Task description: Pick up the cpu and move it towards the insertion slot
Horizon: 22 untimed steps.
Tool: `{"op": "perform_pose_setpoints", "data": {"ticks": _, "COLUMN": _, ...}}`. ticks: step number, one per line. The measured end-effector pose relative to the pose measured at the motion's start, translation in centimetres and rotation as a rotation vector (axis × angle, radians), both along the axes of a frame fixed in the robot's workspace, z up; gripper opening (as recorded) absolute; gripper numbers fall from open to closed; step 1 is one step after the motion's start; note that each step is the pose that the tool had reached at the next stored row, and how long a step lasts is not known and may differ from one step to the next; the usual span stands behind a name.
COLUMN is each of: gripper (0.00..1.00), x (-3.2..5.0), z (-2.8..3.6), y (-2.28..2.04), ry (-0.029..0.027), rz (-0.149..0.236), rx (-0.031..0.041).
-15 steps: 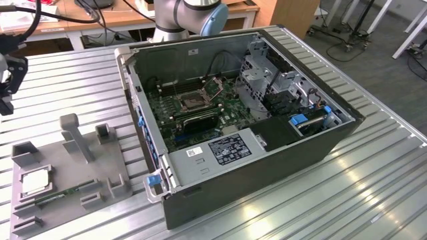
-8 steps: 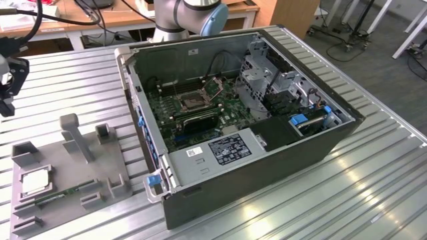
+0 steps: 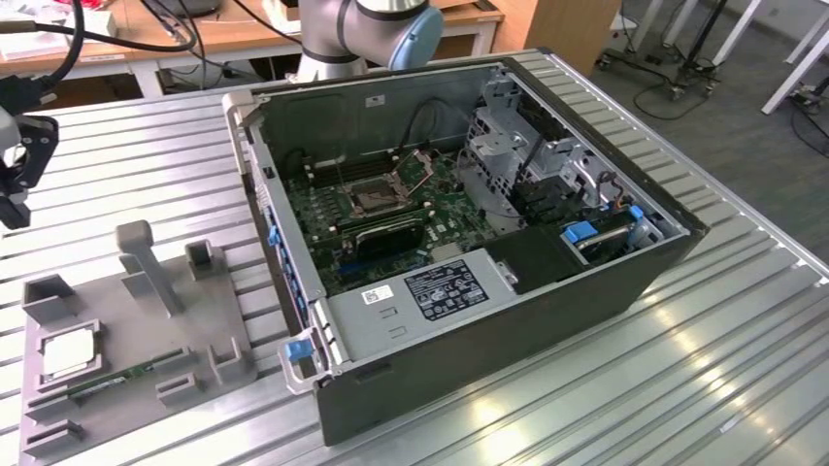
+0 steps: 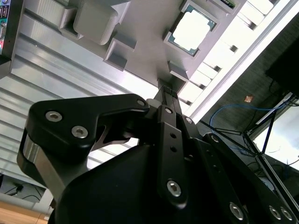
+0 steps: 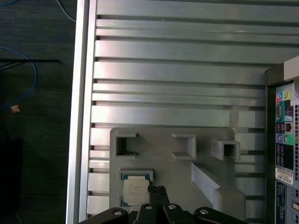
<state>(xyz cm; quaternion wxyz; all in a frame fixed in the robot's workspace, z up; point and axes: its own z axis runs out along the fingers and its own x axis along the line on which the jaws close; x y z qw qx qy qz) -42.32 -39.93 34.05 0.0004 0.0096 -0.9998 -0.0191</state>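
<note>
Your end effector (image 5: 156,190) looks clenched on nothing: in both wrist views the two fingertips (image 4: 167,88) sit pressed together with no part between them. It hangs clear above the grey fixture (image 5: 205,140), not touching it, fingers pointing down at the bench (image 5: 163,70).

The cpu (image 5: 135,189) lies flat in its framed pocket several centimetres off to the side of the end effector rather than under the fingertips. I judge that to be your main risk. A straight descent with the fingers together would come down away from the cpu instead of straddling the chip. Even with the fingers spread, that offset would leave the chip outside the grasp. The chip is thin and flat, so a shallow hold on its edges would probably slip.

Farther out, the fixture's upright post (image 3: 146,267) and raised blocks stand near the pocket, and the memory stick (image 3: 123,379) lies just beside it. A skewed approach could clip any of these.

The insertion slot (image 3: 376,199) is well apart from the end effector, down on the board inside the open computer case (image 3: 545,311) toward the exterior view's right. The case wall and cables around it leave little room for a tilted chip.

In the exterior view the end effector (image 3: 14,209) sits vertical and well above the fixture. The arm's base (image 3: 356,29) stands behind the case.
</note>
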Motion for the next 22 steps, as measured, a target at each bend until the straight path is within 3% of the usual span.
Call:
{"op": "perform_pose_setpoints", "data": {"ticks": 14, "gripper": 0.11, "x": 0.0, "z": -0.77, "y": 0.0, "ry": 0.0001, "rz": 0.0, "rx": 0.0}}
{"op": "perform_pose_setpoints", "data": {"ticks": 22, "gripper": 0.11, "x": 0.0, "z": -0.82, "y": -0.14, "ry": 0.0, "rz": 0.0, "rx": 0.0}}
